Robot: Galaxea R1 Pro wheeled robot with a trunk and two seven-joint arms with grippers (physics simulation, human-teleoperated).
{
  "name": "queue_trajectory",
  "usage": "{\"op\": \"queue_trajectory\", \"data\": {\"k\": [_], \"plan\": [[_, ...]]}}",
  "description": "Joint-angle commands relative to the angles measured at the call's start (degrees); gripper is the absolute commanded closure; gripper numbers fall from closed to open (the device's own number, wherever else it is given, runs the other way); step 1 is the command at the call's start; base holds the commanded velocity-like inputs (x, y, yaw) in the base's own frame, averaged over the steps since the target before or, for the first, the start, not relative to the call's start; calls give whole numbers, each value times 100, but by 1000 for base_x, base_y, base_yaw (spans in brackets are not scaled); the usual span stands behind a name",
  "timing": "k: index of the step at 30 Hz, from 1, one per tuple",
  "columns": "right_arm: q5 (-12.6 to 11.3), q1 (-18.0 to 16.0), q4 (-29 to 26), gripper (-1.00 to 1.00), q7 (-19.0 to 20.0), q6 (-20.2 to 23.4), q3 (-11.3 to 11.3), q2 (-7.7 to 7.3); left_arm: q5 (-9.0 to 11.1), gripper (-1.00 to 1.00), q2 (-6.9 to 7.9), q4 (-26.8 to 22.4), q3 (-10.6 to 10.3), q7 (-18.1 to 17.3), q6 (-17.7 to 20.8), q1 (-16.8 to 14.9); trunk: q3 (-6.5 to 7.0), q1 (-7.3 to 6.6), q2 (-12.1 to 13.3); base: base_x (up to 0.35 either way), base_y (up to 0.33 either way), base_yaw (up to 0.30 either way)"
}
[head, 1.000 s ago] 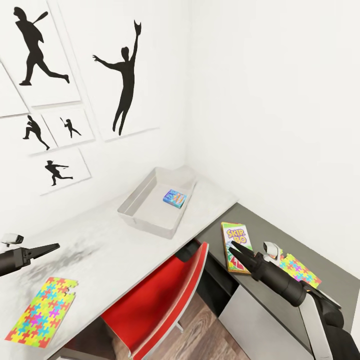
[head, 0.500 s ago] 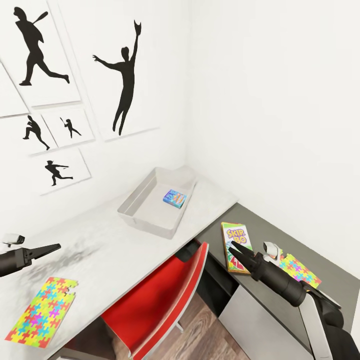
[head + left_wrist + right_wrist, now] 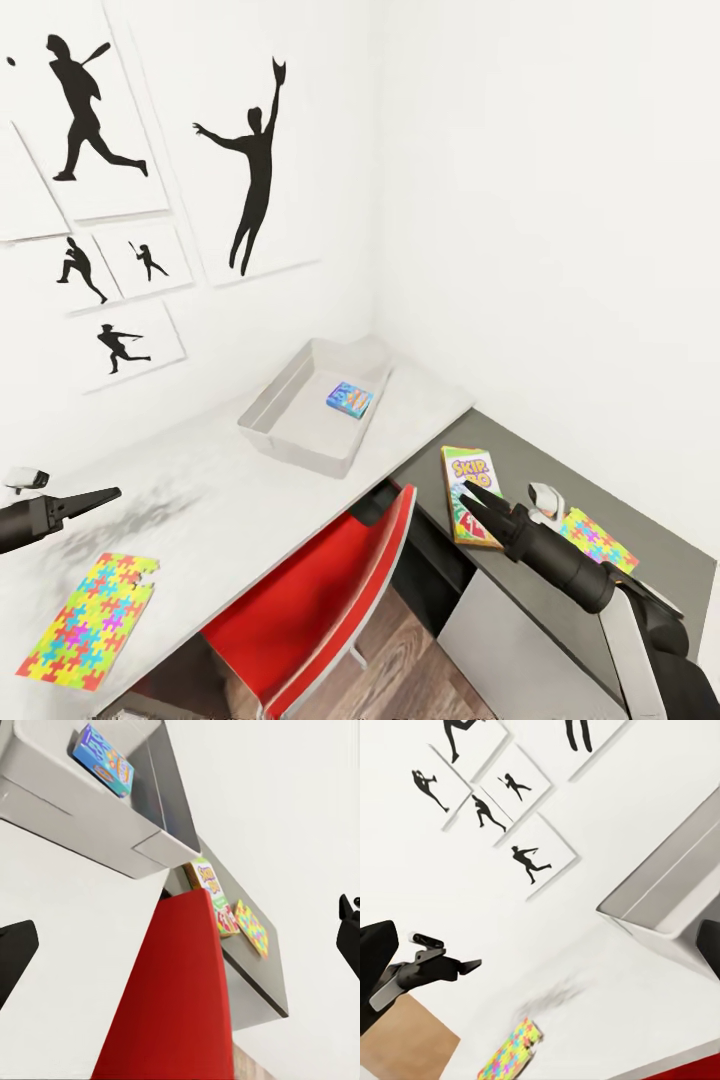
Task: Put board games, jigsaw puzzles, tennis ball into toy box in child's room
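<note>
The grey toy box (image 3: 305, 447) stands on the white table (image 3: 215, 470) near the corner, with a blue board game (image 3: 349, 399) lying in it. A Skip-Bo board game (image 3: 468, 478) and a colourful jigsaw puzzle (image 3: 598, 541) lie on the lower dark grey desk (image 3: 530, 455). My right gripper (image 3: 476, 506) hovers open well short of the Skip-Bo box. A second jigsaw puzzle (image 3: 86, 622) lies at the white table's near left. Above it, my left gripper (image 3: 102, 495) hangs open and empty. The left wrist view looks at the toy box (image 3: 82, 821) and blue game (image 3: 103, 761).
A red chair (image 3: 320, 600) is pushed under the white table, between the two arms. Black silhouette posters (image 3: 100, 200) hang on the wall behind the table. Wooden floor (image 3: 400, 660) lies beneath the chair. White walls close off the corner behind the toy box.
The whole head view has shifted slightly, the posters sliding right and down. Both arms and the toys stay where they were.
</note>
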Motion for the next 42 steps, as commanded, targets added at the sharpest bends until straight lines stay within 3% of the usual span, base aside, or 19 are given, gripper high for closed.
{"op": "queue_trajectory", "data": {"k": [1, 26, 42], "plan": [[-29, -4, -2, -100, 7, 22, -2, 0, -3, -100, 4, 2, 1, -25, 60, -6, -1, 2, -11, -163, 0, 0], [15, -3, 0, -100, -6, -96, 6, 0, -3, -100, 23, 2, 4, -25, 60, -7, 233, 2, -11, -72, 0, -66], [27, -3, 5, -100, -38, -105, 3, 0, -1, -100, 29, 2, 6, -25, 60, -8, 383, 2, -11, -192, 0, -109]]}}
